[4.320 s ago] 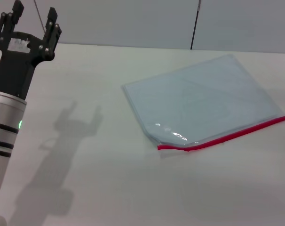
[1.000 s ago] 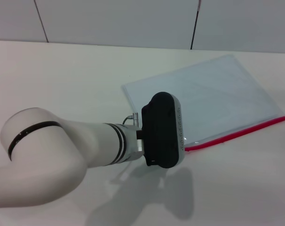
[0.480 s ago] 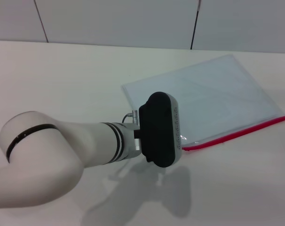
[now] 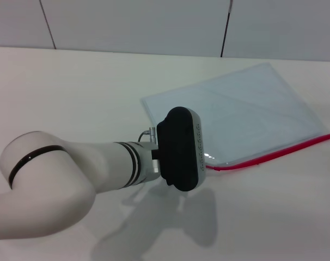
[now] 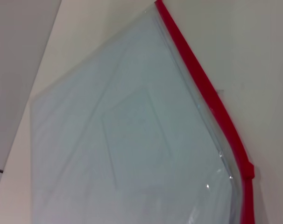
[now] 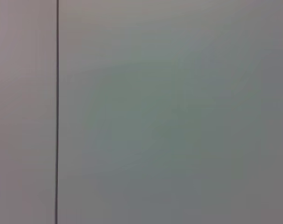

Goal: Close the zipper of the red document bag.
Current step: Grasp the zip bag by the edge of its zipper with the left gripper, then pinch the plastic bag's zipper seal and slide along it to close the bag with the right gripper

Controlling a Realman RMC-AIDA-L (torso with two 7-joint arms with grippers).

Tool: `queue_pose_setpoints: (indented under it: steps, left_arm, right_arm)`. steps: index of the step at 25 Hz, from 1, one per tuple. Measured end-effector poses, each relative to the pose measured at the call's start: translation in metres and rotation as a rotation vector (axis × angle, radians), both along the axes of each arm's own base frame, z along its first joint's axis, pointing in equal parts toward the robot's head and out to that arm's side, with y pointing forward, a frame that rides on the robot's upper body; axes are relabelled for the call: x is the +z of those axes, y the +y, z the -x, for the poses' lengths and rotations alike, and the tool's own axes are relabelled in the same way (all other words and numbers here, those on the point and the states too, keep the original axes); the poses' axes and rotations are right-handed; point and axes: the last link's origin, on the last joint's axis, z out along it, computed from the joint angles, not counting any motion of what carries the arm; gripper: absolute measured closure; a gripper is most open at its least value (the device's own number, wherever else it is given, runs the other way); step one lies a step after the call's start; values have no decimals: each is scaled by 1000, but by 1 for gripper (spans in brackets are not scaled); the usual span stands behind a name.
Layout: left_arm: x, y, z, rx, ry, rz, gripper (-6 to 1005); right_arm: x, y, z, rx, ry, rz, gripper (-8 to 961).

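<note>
The red document bag (image 4: 246, 109) lies flat on the white table, a translucent pale-blue pouch at the right. Its zipper (image 4: 274, 154) is the bright red strip along the near long edge. My left arm reaches across from the left, and its black wrist housing (image 4: 179, 149) hangs over the bag's near-left corner, hiding the gripper and that end of the zipper. The left wrist view looks down on the bag (image 5: 127, 140) from close by, with the zipper (image 5: 207, 93) running beside it and bending at the corner (image 5: 246, 172). My right gripper is out of view.
The white table (image 4: 72, 92) stretches wide to the left of and behind the bag. A grey wall with a dark vertical seam (image 4: 225, 27) stands behind it. The right wrist view holds only a grey panel with a dark seam (image 6: 57, 112).
The left arm, raised at the far left a few seconds ago, has come down over the bag's near-left corner. Over the last second its wrist slid slightly left. The bag's zipper edge has shifted slightly near that corner; the rest of the bag has not moved.
</note>
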Motion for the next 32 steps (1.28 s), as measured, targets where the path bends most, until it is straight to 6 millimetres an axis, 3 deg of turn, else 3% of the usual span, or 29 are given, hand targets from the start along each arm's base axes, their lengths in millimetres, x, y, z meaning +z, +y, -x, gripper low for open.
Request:
queue_pose_setpoints:
  steps: [16, 24, 32]
  left_arm:
    - [1, 5, 5, 7, -18, -28, 905]
    - [8, 9, 6, -47, -53, -90, 944]
    - [19, -2, 4, -222, -162, -199, 945]
  right_arm:
    - [-3, 1, 2, 23, -38, 31, 182]
    - [-29, 19, 35, 277, -365, 281, 190]
    - [-52, 19, 65, 566, -625, 442, 197]
